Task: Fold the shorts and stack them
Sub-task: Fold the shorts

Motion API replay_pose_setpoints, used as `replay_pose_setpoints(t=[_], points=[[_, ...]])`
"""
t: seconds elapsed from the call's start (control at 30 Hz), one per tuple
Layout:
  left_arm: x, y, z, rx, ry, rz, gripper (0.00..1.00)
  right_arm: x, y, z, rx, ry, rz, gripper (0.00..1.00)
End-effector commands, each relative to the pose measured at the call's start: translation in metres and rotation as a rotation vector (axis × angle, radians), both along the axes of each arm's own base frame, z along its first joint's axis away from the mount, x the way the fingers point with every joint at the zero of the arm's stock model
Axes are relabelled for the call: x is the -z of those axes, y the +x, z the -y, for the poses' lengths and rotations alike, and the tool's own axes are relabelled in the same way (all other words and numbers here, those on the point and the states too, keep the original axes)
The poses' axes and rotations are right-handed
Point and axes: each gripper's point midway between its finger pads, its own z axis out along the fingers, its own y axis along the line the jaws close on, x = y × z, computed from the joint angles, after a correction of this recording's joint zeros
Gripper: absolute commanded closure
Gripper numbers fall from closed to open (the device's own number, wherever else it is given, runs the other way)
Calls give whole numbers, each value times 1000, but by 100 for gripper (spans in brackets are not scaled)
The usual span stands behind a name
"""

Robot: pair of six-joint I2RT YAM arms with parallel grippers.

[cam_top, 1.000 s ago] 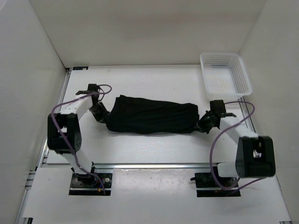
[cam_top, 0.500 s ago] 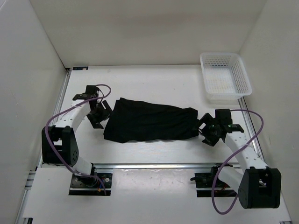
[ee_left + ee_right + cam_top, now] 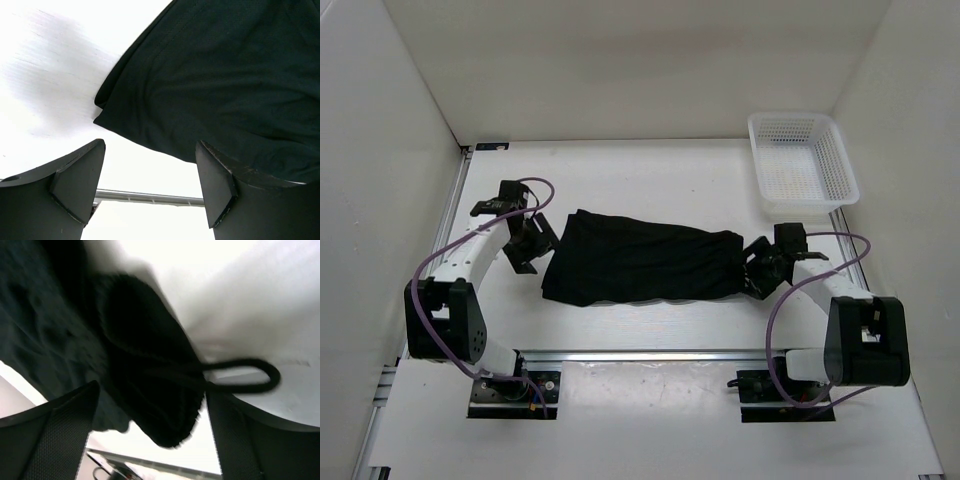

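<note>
The shorts lie folded in a long band across the desk, with the left fingers and right fingers wide apart and empty at either end. The cloth looks light and limp and will likely sag, so it is probably best pinched through all layers at the end corners, clear of the loose drawstring.

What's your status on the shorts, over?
Left gripper and right gripper open, one at each end. Shorts lying loose, not held. Basket far right, out of the way.
</note>
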Motion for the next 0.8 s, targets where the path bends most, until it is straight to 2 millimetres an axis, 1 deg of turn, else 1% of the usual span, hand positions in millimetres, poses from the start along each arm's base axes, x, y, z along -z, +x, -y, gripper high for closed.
replay_pose_setpoints(t=[0.0, 0.07, 0.1, 0.17, 0.2, 0.27, 0.3, 0.37, 0.47, 0.53, 0.57, 0.6, 0.63, 0.67, 0.7, 0.73, 0.77], points=[[-21, 9, -4, 6, 21, 81, 16, -11, 31, 3, 49, 2, 70, 24], [-19, 9, -4, 7, 22, 70, 18, -7, 33, 8, 62, -21, 68, 40], [-18, 9, -5, 4, 31, 71, 18, -6, 33, 10, 61, -37, 71, 57], [-16, 9, -8, -5, 32, 61, 19, -2, 32, 14, 47, -71, 60, 73], [-13, 9, -8, -5, 32, 51, 20, -1, 32, 17, 45, -87, 62, 84], [-13, 10, -14, -25, 33, 50, 22, -2, 27, 20, 28, -116, 52, 93], [-13, 10, -12, -22, 23, 50, 23, -7, 29, 21, 17, -122, 67, 100], [-13, 10, -15, -31, 23, 50, 23, -14, 29, 28, -1, -175, 87, 100], [-16, 13, -15, -22, 25, 60, 24, -34, 31, 36, -43, -240, 140, 100], [-17, 15, -13, -19, 13, 70, 24, -50, 37, 39, -72, -270, 172, 100], [-15, 17, -13, -19, 13, 70, 26, -55, 38, 38, -114, -289, 187, 100], [-11, 17, -10, -14, 0, 54, 28, -69, 44, 38, -130, -323, 209, 100], [-6, 18, -9, -24, -4, 47, 30, -75, 47, 37, -146, -342, 222, 100], [-5, 23, -6, -18, -20, 60, 37, -80, 49, 31, -192, -363, 234, 100], [4, 23, -3, -22, -38, 35, 69, -92, 54, 27, -205, -377, 261, 100], [6, 25, 2, -13, -64, 32, 83, -96, 58, 24, -213, -389, 273, 100], [11, 27, 2, -14, -64, 26, 90, -98, 58, 14, -252, -401, 276, 100]])
